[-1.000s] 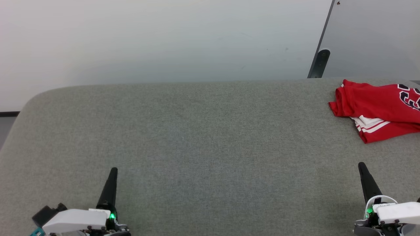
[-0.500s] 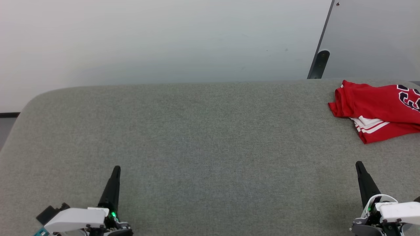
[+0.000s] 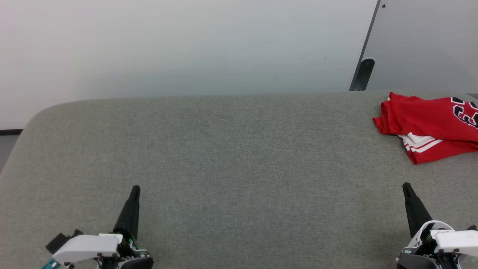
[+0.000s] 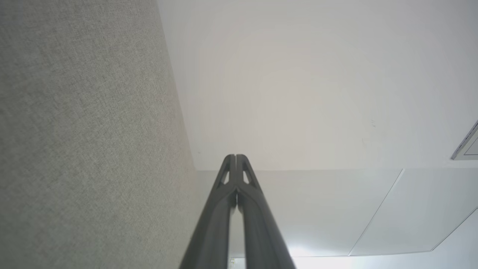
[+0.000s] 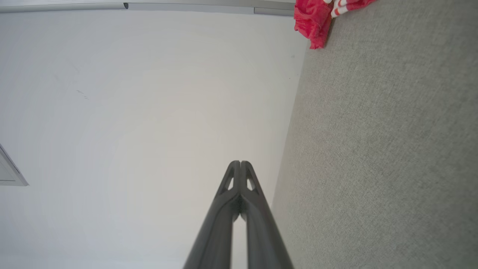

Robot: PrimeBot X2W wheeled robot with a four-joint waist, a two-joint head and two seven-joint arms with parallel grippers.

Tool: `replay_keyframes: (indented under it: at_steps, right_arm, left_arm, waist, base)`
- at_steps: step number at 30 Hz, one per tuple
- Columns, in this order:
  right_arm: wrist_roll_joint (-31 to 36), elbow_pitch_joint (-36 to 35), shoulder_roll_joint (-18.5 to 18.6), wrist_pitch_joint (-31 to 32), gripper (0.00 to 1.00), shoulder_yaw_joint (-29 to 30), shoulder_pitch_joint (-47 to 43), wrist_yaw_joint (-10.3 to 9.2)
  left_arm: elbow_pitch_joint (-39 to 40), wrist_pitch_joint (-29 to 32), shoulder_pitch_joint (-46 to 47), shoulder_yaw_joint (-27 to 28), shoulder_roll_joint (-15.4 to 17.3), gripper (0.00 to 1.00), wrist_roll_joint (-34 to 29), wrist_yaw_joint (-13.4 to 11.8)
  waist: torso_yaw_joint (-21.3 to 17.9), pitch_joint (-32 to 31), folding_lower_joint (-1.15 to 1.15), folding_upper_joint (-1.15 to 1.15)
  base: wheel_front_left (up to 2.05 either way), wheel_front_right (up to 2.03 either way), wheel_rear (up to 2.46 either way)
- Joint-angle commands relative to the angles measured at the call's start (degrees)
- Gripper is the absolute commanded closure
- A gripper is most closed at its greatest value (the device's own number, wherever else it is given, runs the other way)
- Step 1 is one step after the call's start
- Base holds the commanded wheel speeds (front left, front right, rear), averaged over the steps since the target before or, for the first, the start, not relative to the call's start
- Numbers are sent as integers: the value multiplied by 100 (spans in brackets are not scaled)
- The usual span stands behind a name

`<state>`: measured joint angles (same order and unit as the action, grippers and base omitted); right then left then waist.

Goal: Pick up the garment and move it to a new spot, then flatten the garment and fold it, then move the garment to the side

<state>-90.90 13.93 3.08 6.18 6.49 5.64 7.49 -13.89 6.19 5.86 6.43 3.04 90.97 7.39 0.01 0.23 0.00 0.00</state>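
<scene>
While both are empty, left pincer (image 3: pixel 135 188) and right pincer (image 3: pixel 406 185) stand closed.

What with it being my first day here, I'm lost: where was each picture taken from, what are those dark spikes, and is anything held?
It's a two-armed robot. The wide picture comes from its head camera, looking down at a grey fabric surface. The dark spikes are its left hand and right hand. The other two pictures look along each hand's fingers from wrist cameras. Both hands are shut, holding nothing. A red jersey lies at the right, apart from both.
</scene>
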Motion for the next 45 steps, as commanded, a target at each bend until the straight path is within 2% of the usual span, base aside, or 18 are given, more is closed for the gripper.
replay_keyframes:
  at_steps: [1, 45]
  right_arm:
    - [-95, 12, -30, 37, 100, 9, 97, 0]
    - [-162, 16, -37, 53, 100, 5, 64, 0]
  left_arm:
    - [-19, 35, 57, 24, -19, 100, 110, 18]
    - [-23, 57, 68, 25, -20, 100, 144, 18]
  waist:
    - [0, -2, 0, 0]
    - [-1, -6, 0, 0]
  base:
    - [0, 0, 0]
    - [0, 0, 0]
